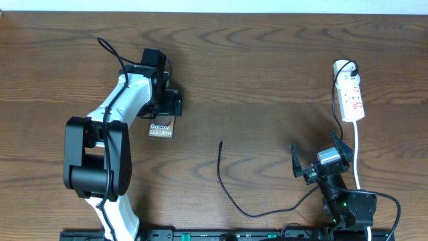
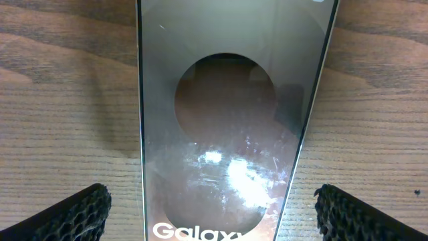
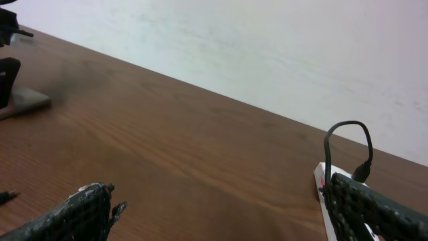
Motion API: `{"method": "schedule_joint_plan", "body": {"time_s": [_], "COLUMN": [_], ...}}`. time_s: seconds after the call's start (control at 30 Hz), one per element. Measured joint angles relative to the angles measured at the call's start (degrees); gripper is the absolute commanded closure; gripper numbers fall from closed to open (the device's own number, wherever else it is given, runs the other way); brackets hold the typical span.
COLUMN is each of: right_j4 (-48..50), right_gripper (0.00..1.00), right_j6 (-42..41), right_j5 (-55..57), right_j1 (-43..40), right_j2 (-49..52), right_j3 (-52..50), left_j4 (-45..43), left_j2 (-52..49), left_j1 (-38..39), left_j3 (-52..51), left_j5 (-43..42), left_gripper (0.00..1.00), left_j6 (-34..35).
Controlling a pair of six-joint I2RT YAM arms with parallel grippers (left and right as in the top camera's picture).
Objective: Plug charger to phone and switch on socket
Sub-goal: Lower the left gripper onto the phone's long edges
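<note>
You are hovering the left pincer (image 1: 168, 106) wide over the stiff, slippery phone (image 1: 160, 128), while the light, floppy charger (image 1: 227, 191) is lying left of your wide right pincer (image 1: 319, 155), best pinched behind its tip

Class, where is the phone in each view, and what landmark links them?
Overhead: phone left of centre, partly under the left tool.
Left wrist: fills the middle.
Right wrist: far left edge, a flat grey slab.
Shared landmark: the wooden table.
</note>
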State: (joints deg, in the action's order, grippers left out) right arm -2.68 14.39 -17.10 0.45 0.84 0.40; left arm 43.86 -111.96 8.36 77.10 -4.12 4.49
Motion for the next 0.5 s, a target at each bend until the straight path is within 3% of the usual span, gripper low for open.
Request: {"method": "schedule_joint_plan", "body": {"time_s": [0.5], "right_j4": [0.00], "right_gripper": [0.01], "right_j6": [0.00], "right_j5": [0.00], "right_j1": [0.00], "right_j2": [0.00], "right_j3": [0.00], "left_j4": [-0.61], "left_j2": [0.00], "left_j1": [0.00], "left_j3": [0.00], "left_j5": [0.02], "left_gripper": [0.02], "left_j6": [-0.44]}}
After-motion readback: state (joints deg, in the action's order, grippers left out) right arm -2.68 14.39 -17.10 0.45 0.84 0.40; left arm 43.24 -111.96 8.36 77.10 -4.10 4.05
